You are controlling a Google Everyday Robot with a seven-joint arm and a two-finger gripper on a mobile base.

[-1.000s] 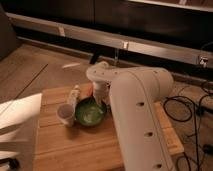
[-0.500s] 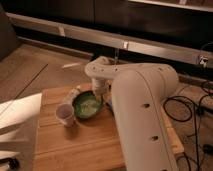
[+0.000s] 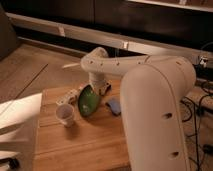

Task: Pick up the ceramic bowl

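Gripper [image 3: 98, 88]: clamped on ceramic bowl [image 3: 88, 100], hanging tilted on edge just below. Small pale cup [image 3: 65, 114]: lower left, near. Blue block [image 3: 114, 105]: right, beside. Wooden table [image 3: 80, 145]: beneath. Step: lift under way, judged. Next: raise clear, steady grip.

No text, label, brand, number or sign can be read on anything in the view.
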